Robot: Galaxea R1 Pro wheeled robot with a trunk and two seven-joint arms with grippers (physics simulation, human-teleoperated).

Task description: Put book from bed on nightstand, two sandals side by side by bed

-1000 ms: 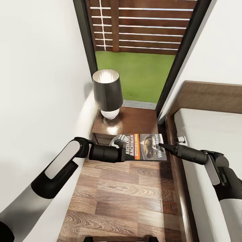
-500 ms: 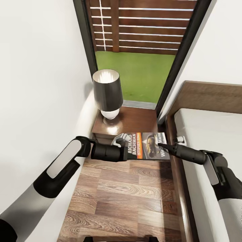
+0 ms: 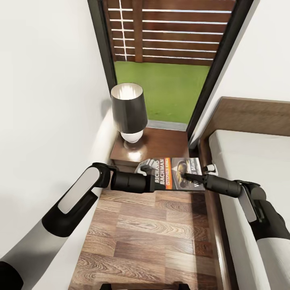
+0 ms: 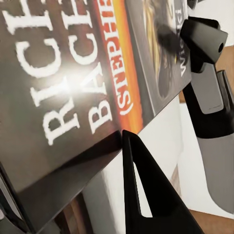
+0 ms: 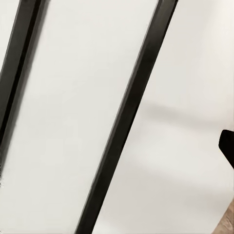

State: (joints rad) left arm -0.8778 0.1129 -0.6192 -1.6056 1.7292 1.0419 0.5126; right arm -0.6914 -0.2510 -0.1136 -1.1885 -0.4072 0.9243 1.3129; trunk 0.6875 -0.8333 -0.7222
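My left gripper (image 3: 150,176) is shut on one end of the book (image 3: 174,174), holding it level over the front edge of the dark brown nightstand (image 3: 165,144). The cover's white "RICHARD BACHMAN" lettering faces up (image 4: 73,87), and one dark finger (image 4: 139,185) shows beneath it. From the bed side my right gripper (image 3: 188,176) reaches in, its fingers open over the book's far end, with nothing in it. The bed (image 3: 257,161), with a pale mattress and wooden headboard, lies to the right. The sandals are out of view.
A lamp (image 3: 129,108) with a dark shade and white base stands on the nightstand's back left. A white wall runs close along the left. Behind the nightstand is a tall dark-framed glass opening (image 3: 161,60). A narrow strip of wood-plank floor (image 3: 153,233) lies between wall and bed.
My right gripper has slid left, further over the book's far end. The left gripper has kept the book in much the same place over the nightstand's front edge.
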